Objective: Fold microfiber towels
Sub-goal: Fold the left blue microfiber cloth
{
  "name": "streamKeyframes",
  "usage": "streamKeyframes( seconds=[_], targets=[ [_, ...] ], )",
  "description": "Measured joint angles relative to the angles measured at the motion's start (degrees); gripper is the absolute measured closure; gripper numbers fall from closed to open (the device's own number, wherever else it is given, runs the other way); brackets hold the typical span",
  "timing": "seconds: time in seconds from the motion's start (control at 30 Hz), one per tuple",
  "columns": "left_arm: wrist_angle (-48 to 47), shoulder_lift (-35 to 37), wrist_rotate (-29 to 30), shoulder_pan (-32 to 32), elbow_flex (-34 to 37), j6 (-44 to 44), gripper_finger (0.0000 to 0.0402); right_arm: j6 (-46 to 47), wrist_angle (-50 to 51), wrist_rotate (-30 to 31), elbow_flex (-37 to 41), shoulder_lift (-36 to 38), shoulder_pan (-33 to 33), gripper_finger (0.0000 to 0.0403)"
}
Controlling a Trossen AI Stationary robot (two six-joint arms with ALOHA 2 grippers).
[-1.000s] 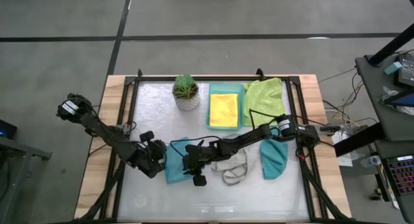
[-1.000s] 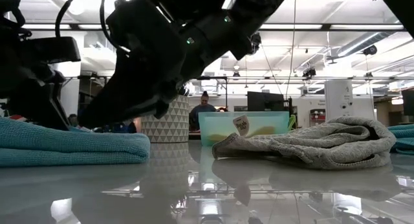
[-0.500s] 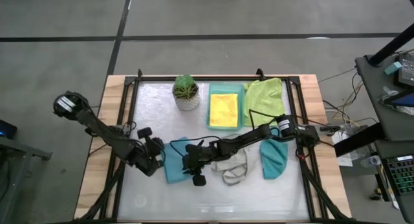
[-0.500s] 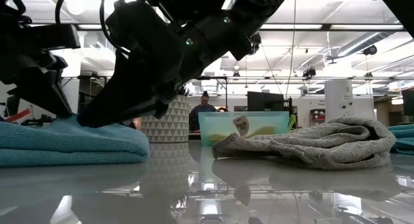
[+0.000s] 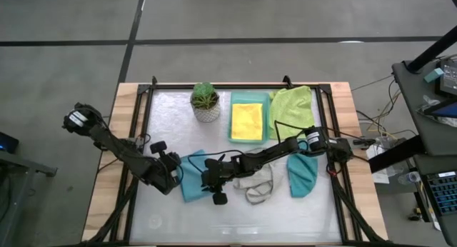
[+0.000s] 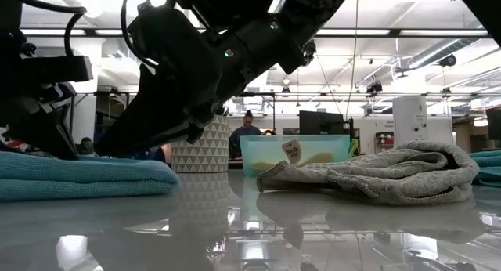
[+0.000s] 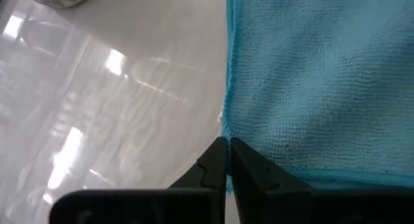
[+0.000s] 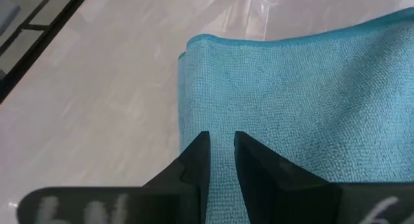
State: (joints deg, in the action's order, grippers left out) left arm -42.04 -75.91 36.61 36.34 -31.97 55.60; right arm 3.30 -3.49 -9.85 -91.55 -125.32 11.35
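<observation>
1. The table (image 5: 235,204) carried all five towels; both arms reached to its front left part.
2. The lime green towel (image 5: 293,104) lay loose at the back right, just beside the mint tray (image 5: 233,117). The yellow towel (image 5: 247,121) lay folded in that tray.
3. The teal towel (image 5: 302,174) lay at the front right, and the pale grey towel (image 5: 257,184) lay crumpled between it and the light blue towel (image 5: 193,179).
4. The light blue towel lay doubled over at the front left, with a gripper on each side of it.
5. The left gripper (image 7: 228,160) was fully closed at that towel's left edge. Its tips met on the hem, so it appeared to pinch it.
6. The right gripper (image 8: 221,160) rested low over the towel's right part, its fingers slightly apart. Whether cloth sat between them could not be told.
7. Risk: a thin pinch on soft pile could slip during a lift, which would drop the edge and leave the fold skewed.
8. Risk: uneven pulling by the two arms could drag the towel into the grey one.
</observation>
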Motion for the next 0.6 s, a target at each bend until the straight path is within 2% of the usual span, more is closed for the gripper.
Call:
streamKeyframes(
  seconds=[0.17,0.37,0.6],
  targets=[
    [-0.57,-0.33,-1.2,0.0,0.0,1.09,0.0391,-1.88,-0.24,-0.01,0.0,0.07,0.0,0.0339],
    [-1.13,-0.08,-2.66,-0.06,-0.17,1.13,0.0343,-1.87,-0.14,-0.04,-0.01,0.64,-0.37,0.0332],
    [-3.65,-0.08,-2.86,-0.07,-1.43,1.07,0.0305,-2.0,2.43,-0.5,-0.02,2.01,-0.42,0.0283]
  ],
)
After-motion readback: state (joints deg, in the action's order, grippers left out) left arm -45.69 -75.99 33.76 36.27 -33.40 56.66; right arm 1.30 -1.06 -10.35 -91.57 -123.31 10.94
